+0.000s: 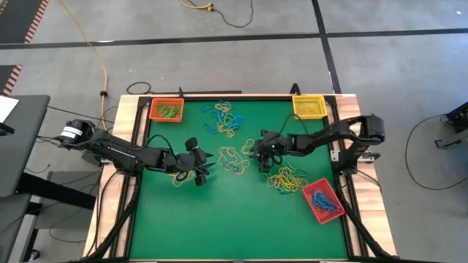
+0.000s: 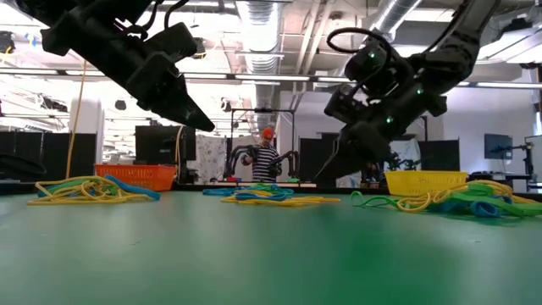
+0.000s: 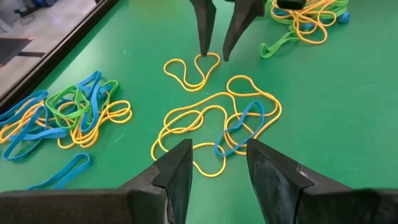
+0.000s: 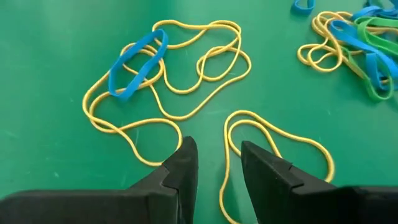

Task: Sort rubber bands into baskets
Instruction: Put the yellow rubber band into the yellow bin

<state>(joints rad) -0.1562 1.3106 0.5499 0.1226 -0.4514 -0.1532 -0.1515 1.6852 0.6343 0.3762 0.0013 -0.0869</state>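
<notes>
Loose yellow, blue and green rubber bands lie flat in heaps on the green table (image 1: 219,219). At its middle, my right gripper (image 4: 217,149) points slanting down, open, its fingertips low over a single yellow band loop (image 4: 273,134), one strand of which runs between them. Beside that loop lies a tangle of yellow bands (image 3: 199,118) with one blue band (image 3: 239,127). My left gripper (image 3: 217,152) hovers open, just left of this tangle, facing the right gripper (image 3: 214,55). The orange basket (image 1: 167,109), yellow basket (image 1: 308,106) and red basket (image 1: 322,201) stand at the table's edges. My right gripper has its fingertips (image 3: 204,50) down at the rim of the yellow loop (image 3: 189,70), one on each side of a strand. Whether they touch the band or the table, I cannot tell.
A mixed heap (image 1: 223,117) lies at the far middle, another (image 1: 287,179) beside the red basket, and a small one (image 1: 179,179) under my left arm. Green bands lie in the orange basket, blue ones in the red. A person stands in the room behind (image 2: 267,157).
</notes>
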